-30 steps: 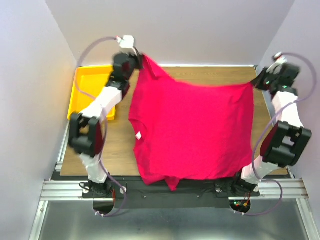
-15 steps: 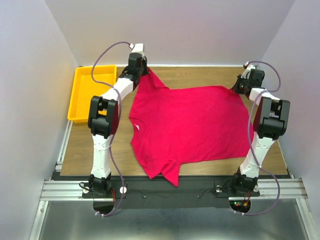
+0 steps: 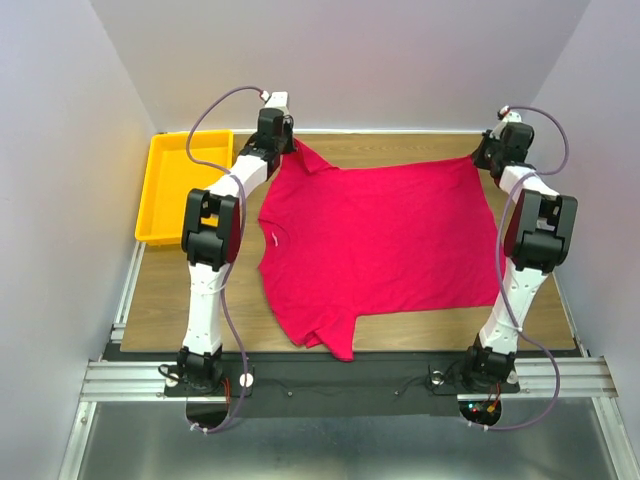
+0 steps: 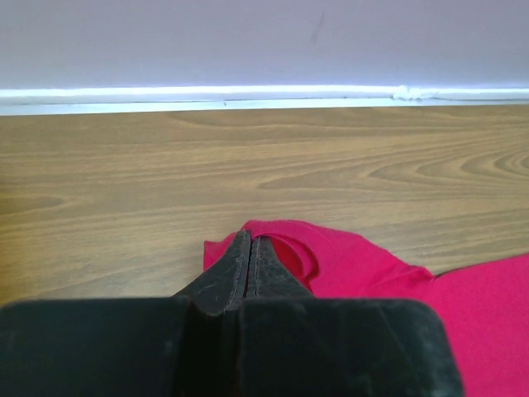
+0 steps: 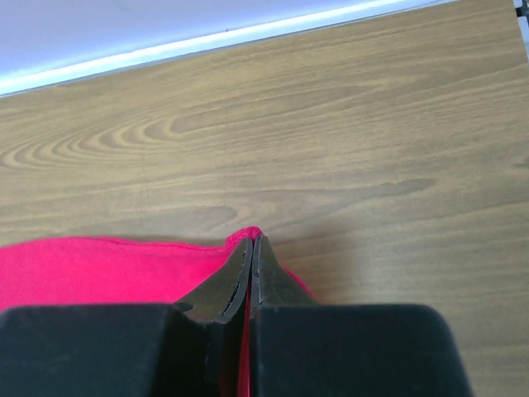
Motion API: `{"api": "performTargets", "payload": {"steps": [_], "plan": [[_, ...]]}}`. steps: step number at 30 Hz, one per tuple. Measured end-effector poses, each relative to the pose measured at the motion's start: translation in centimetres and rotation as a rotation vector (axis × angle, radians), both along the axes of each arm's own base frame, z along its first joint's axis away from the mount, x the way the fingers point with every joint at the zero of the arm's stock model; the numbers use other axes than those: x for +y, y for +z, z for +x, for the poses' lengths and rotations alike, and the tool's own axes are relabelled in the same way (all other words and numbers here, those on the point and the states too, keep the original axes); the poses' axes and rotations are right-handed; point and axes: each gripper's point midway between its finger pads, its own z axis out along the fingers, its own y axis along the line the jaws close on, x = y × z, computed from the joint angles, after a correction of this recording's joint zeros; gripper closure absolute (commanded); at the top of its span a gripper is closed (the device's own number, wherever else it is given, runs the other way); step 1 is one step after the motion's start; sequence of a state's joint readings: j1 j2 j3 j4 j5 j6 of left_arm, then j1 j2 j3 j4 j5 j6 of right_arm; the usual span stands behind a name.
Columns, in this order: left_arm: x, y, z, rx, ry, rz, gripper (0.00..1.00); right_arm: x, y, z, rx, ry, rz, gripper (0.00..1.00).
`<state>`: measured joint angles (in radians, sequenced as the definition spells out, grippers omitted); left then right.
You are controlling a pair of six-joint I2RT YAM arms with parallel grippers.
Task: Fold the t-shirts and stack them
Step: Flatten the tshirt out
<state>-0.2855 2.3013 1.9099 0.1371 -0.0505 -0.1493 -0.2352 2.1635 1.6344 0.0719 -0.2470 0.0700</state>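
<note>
A crimson-red t-shirt (image 3: 375, 240) lies spread across the wooden table, with its collar toward the left and a loose fold at the near edge. My left gripper (image 3: 290, 145) is shut on the shirt's far left corner, where the cloth (image 4: 355, 265) bunches round the black fingertips (image 4: 240, 248) well above the wood. At the far right, my right gripper (image 3: 480, 160) is shut on the other far corner, with a red edge (image 5: 107, 269) pinched between its fingers (image 5: 269, 265). The far edge hangs taut between the two grippers.
A yellow plastic tray (image 3: 160, 190) sits at the table's far left, beside the left arm. The back wall runs close behind both grippers. Bare wood (image 3: 170, 290) shows to the left of the shirt and along the right edge.
Both grippers have carried the shirt from raised in the air down toward the far edge of the table. The cloth now lies flatter and more spread out.
</note>
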Motion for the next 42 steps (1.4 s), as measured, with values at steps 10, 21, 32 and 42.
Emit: {"api": "performTargets", "payload": {"steps": [10, 21, 32, 42], "plan": [[0.0, -1.2, -0.9, 0.020, -0.057, 0.000, 1.00, 0.3, -1.9, 0.4, 0.024, 0.007, 0.033, 0.99], [-0.3, 1.1, -4.0, 0.008, -0.126, -0.014, 1.00, -0.7, -2.7, -0.5, 0.041, -0.001, 0.052, 0.99], [-0.2, 2.1, -7.3, 0.016, -0.174, -0.024, 1.00, -0.5, -3.0, -1.6, 0.054, 0.020, 0.082, 0.99], [0.2, 2.8, -9.7, 0.019, -0.203, -0.034, 1.00, -0.9, -0.8, -1.7, 0.018, 0.014, 0.083, 0.99]]}}
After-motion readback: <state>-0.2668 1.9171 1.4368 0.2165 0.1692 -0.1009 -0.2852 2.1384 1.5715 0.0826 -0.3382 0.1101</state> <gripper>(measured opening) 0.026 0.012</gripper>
